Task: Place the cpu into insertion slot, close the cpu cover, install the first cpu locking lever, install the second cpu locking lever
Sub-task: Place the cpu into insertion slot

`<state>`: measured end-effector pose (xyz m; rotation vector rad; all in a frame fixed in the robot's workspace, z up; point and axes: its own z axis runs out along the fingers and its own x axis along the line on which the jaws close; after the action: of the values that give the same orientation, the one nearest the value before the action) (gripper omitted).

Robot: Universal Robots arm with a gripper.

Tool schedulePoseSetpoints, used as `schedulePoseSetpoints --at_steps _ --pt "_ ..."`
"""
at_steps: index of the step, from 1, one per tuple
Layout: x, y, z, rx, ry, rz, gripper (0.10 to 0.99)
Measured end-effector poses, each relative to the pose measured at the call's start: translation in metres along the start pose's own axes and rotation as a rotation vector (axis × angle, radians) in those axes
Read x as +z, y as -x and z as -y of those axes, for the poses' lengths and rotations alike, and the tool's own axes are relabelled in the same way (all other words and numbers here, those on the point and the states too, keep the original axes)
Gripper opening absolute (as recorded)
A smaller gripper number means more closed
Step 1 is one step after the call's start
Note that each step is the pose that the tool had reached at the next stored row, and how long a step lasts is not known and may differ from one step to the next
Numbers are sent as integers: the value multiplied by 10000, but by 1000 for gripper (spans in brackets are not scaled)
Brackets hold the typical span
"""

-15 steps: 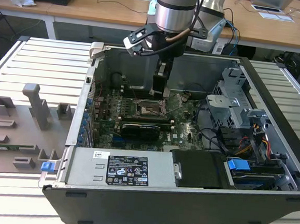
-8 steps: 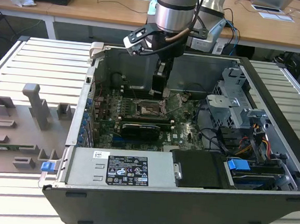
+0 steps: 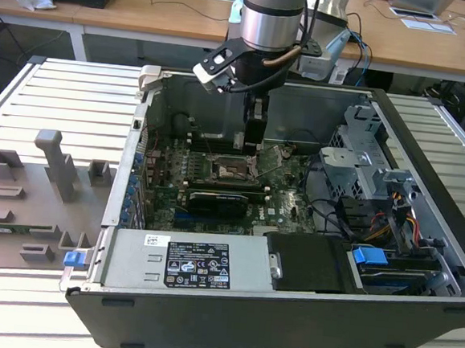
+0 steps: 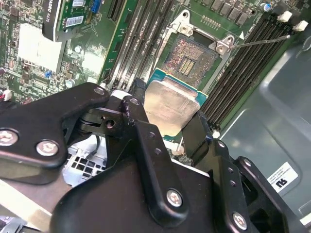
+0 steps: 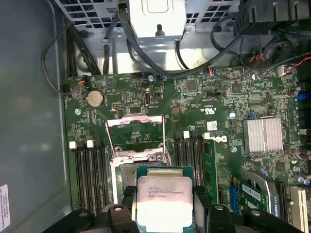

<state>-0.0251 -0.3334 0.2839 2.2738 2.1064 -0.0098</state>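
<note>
cpu (image 4: 171, 103) sits clamped by two opposite edges in the end effector (image 4: 169, 114), lying flat, metal top up. It's held over the insertion slot (image 4: 190, 59), offset to one side. cpu cover (image 5: 135, 118) stands flipped open.

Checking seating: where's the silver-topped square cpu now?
In both wrist views the silver-topped square cpu sits between the gripper's jaws, near the open dark insertion slot, not seated.

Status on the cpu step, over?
Claw shut on silver-grey square cpu, not yet seated. Dark square insertion slot empty, thin silver cpu cover flipped open. Nothing seen blocking the slot.
</note>
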Motion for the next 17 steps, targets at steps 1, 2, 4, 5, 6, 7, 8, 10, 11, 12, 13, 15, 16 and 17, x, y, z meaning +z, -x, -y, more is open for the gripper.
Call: schedulePoseSetpoints --at_steps 1,2,4,5,6,7,8,10,11,12,13,15,16,17 --pt "0 0 0 -6 0 0 545" --pt "0 0 0 -12 1 0 545" --pt "0 0 3 -25 1 -1 545" --pt "0 1 13 -27 1 -1 545" --pt "0 2 28 -26 1 -1 545" --pt "1 3 37 -27 2 -1 545" --pt "1 3 45 -27 1 -1 545" --pt "3 6 74 -28 1 0 545" --pt "5 6 80 -27 0 1 545" --pt "8 6 83 -27 1 -2 545" --pt "19 6 86 -28 2 -2 545" --pt "39 5 89 -27 1 -1 545" --pt "47 5 89 -27 1 -1 545" --pt "53 5 89 -27 1 -1 545"
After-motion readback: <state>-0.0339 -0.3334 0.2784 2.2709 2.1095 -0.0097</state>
